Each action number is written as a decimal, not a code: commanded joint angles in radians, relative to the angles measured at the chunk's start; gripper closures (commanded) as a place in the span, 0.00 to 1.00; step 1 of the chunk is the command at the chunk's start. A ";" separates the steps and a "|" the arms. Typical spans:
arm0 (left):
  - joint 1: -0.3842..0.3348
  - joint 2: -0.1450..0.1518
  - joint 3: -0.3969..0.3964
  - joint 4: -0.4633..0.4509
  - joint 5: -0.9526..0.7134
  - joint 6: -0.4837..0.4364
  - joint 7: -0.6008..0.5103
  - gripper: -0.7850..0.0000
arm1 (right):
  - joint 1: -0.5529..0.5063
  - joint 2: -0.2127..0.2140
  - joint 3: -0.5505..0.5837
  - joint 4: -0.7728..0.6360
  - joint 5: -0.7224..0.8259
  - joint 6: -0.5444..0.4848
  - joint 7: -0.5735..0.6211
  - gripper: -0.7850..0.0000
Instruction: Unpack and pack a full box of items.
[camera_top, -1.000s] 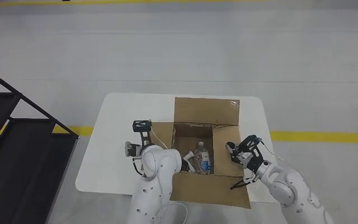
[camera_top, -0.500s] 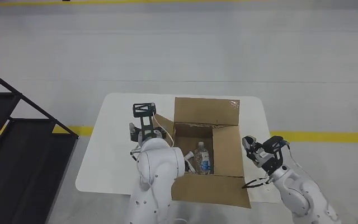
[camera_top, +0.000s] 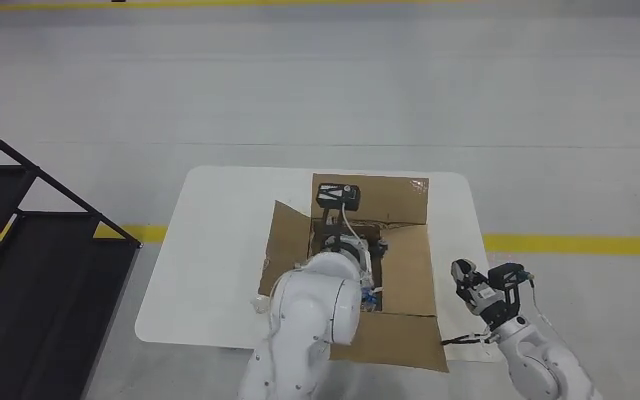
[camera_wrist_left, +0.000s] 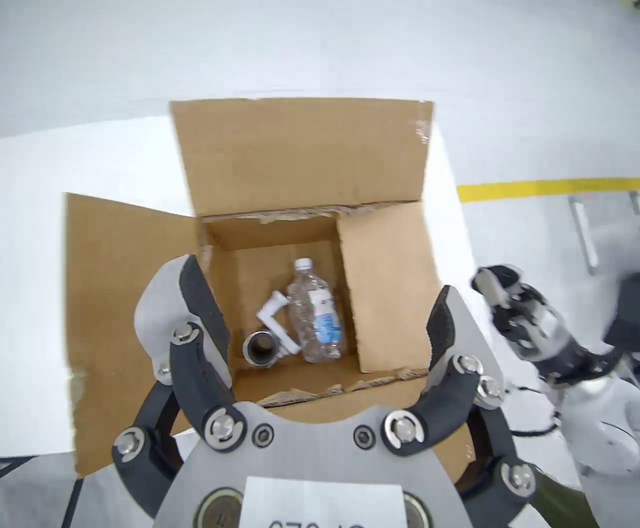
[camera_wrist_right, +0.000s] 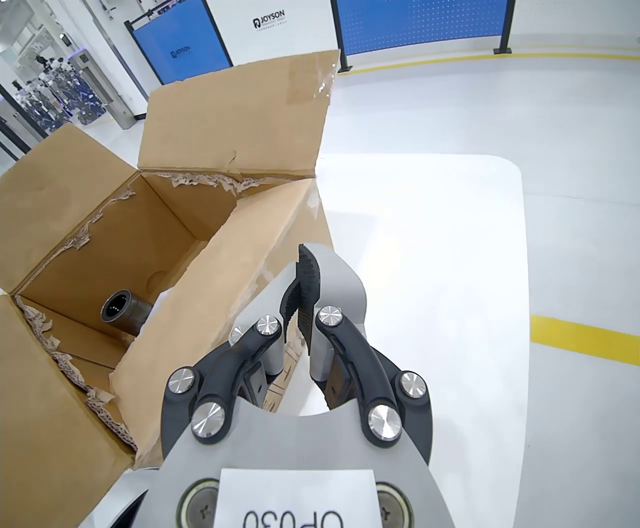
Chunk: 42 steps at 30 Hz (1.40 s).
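An open cardboard box (camera_top: 400, 262) stands on the white table (camera_top: 215, 250), flaps spread. On its floor lie a clear plastic bottle (camera_wrist_left: 315, 320), a white pipe fitting (camera_wrist_left: 274, 315) and a dark metal cylinder (camera_wrist_left: 260, 350); the cylinder (camera_wrist_right: 120, 310) also shows past the right flap. My left gripper (camera_wrist_left: 320, 287) hangs open high above the box mouth, holding nothing. My right gripper (camera_wrist_right: 304, 265) is shut and empty, beside the box's right flap (camera_wrist_right: 210, 280) near the table's right front corner. It also appears at the table's edge (camera_top: 487, 282).
A black stepped rack (camera_top: 50, 270) stands off the table's left side. A yellow floor line (camera_top: 560, 243) runs behind. Bare tabletop lies left of the box and along its right (camera_wrist_right: 425, 225).
My left arm swung from the box's left flap to above the box opening. My right gripper pulled back from the right flap toward the table's right front corner.
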 joint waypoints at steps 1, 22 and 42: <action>-0.007 -0.002 -0.001 0.042 -0.160 -0.010 0.018 0.00 | -0.005 -0.001 -0.003 0.004 -0.004 0.004 -0.004 1.00; -0.050 -0.007 -0.045 0.184 -0.399 -0.065 0.044 0.00 | 0.010 -0.019 -0.096 0.036 -0.040 0.042 0.007 1.00; -0.148 -0.008 -0.155 0.641 -0.700 -0.076 0.308 0.00 | 0.001 -0.025 -0.114 0.044 -0.052 0.046 0.001 1.00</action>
